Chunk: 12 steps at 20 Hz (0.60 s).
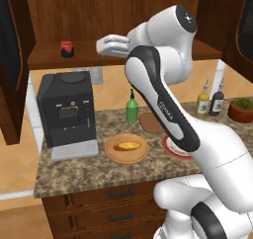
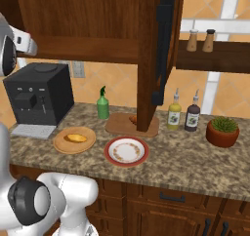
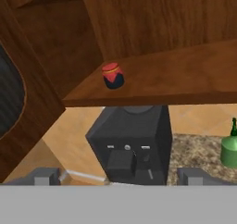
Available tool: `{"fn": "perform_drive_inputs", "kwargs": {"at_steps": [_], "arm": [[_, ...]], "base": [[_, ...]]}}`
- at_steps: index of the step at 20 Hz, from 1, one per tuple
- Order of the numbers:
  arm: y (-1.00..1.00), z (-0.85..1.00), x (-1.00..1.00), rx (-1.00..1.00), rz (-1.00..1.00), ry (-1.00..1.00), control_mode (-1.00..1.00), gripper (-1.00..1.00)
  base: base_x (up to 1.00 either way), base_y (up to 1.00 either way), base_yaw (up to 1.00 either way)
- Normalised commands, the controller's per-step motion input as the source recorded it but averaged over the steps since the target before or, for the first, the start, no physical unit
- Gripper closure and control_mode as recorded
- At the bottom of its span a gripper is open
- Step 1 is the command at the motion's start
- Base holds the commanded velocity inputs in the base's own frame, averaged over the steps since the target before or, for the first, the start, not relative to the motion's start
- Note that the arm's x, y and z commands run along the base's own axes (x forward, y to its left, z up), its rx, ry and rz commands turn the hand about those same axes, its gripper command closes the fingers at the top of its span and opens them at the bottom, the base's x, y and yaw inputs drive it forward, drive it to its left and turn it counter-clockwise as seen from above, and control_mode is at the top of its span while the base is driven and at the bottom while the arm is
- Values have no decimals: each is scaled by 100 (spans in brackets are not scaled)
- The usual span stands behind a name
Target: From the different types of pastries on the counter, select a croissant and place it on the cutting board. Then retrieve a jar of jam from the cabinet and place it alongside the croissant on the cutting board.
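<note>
Hand view has the jar of jam (image 3: pixel 113 75) sitting on the cabinet (image 3: pixel 152 15) shelf, above the black coffee machine (image 3: pixel 129 146) on the counter (image 1: pixel 89 171). That jar looks small, rigid and smooth-sided, likely slippery glass, so the squat body under the red lid seems the spot to pinch. Gripper (image 3: pixel 119 177) is spread wide, empty, well short of it, with the arm raised and reaching level toward the shelf.
</note>
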Motion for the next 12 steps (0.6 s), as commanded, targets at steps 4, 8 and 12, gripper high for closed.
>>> {"fn": "perform_drive_inputs", "kwargs": {"at_steps": [4, 8, 12], "arm": [[28, 0, 26, -2, 0, 0, -100, -100], [13, -2, 16, 0, 0, 0, -100, -100], [3, -4, 10, 0, 0, 0, -100, -100]], "base": [[0, 0, 0], [0, 0, 0], [0, 0, 0]]}}
